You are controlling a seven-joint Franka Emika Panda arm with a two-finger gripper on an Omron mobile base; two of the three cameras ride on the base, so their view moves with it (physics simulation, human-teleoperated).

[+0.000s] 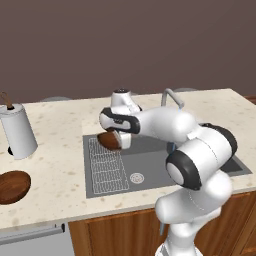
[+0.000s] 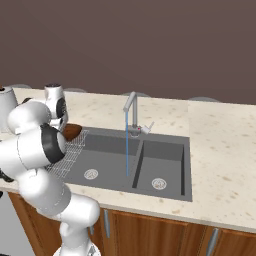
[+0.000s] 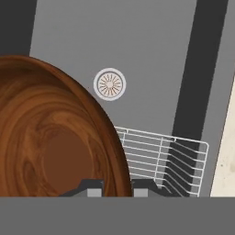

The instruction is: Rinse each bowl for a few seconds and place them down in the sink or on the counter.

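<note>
Over the sink [image 1: 150, 177], above its wire rack [image 3: 170, 160] at about nine o'clock from the faucet [image 2: 131, 107], the gripper [image 3: 117, 187] pinches the rim of one wooden bowl [image 3: 50, 137] between nearly closed fingers. Another bowl [image 1: 12, 186] rests on the counter [image 1: 60, 150]. Wood looks light, stiff, slick when wet; a rim grip suits it. No writing is legible.

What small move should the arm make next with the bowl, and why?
Probably carry the bowl sideways to the water stream. The claw grips its rim over the wire rack, while the faucet runs farther along the sink, so the bowl isn't under the water.
</note>
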